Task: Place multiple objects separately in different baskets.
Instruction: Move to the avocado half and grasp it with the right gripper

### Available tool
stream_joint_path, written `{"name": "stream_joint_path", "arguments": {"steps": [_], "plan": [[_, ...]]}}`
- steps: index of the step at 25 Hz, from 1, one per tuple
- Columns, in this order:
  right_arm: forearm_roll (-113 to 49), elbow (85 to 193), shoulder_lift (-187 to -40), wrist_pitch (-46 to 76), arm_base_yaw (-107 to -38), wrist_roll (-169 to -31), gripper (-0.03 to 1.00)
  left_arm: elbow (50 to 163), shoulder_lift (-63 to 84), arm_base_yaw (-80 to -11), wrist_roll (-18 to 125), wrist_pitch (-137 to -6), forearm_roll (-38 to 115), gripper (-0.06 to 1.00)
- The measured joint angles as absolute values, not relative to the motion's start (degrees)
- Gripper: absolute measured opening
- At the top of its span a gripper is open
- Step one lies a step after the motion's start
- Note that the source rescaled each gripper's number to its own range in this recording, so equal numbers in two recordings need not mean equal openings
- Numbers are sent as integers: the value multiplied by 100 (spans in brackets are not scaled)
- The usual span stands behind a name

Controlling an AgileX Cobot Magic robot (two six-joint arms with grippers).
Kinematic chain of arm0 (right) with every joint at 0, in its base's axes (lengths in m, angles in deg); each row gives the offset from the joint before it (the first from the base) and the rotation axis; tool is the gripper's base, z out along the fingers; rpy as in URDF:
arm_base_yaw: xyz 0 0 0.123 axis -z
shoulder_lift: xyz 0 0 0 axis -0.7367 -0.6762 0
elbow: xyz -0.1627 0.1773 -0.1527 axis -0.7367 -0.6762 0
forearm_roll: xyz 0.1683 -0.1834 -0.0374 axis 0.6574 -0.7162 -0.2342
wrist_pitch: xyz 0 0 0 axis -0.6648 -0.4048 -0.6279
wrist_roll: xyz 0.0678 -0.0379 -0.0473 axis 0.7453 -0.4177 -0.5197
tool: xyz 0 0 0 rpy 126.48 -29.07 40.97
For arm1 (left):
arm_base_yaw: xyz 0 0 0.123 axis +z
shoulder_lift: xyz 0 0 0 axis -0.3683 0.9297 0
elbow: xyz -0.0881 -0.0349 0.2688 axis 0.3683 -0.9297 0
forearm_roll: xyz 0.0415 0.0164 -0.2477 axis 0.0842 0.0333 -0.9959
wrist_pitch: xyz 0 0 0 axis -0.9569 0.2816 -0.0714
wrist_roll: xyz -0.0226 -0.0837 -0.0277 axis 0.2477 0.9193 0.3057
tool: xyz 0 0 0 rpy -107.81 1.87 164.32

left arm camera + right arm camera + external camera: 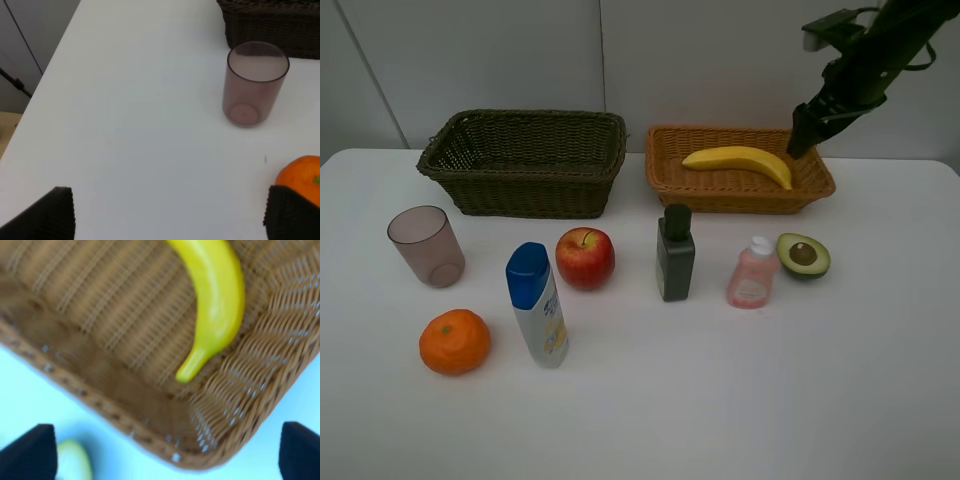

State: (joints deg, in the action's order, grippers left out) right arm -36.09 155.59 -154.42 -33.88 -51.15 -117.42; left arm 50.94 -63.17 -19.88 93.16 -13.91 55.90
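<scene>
Left hand [170, 205], right hand [167, 437]: jaws wide

Two rectangular woven wicker baskets: dark olive-brown basket [520, 195], orange-tan basket [740, 197]. Four fruits: curved yellow banana [740, 158], round red apple [585, 258], round orange [454, 341], green avocado half [803, 255]. Three bottles: white blue-capped bottle [540, 310], dark green bottle [675, 258], pink bottle [752, 277]. One translucent pinkish cup [426, 246].

No legible text; bottle [540, 312] label blurred.
</scene>
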Motion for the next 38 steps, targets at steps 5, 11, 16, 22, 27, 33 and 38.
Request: {"name": "stream_joint_path", "arguments": {"steps": [5,11,16,22,27,33,38], "plan": [[-3640,14623,-14724,-3100,-5115,-11748,91,5094,-6317,-1988,9316,-1391,5590,100],[-3800,13400,-14061,-2695,-5115,-11748,91,5094,-6317,-1988,9316,-1391,5590,100],[-3943,12683,-13806,-2428,-5115,-11748,91,5094,-6317,-1988,9316,-1391,5590,100],[-3952,12328,-13786,-2177,-5184,-11760,91,5094,-6317,-1988,9316,-1391,5590,100],[-3959,12232,-13910,-1985,-5247,-11786,91,5094,-6317,-1988,9316,-1391,5590,100],[-3961,12232,-14261,-1872,-5247,-11786,91,5094,-6317,-1988,9316,-1391,5590,100],[-3951,12232,-14510,-1726,-5247,-11786,91,5094,-6317,-1988,9316,-1391,5590,100]]}}
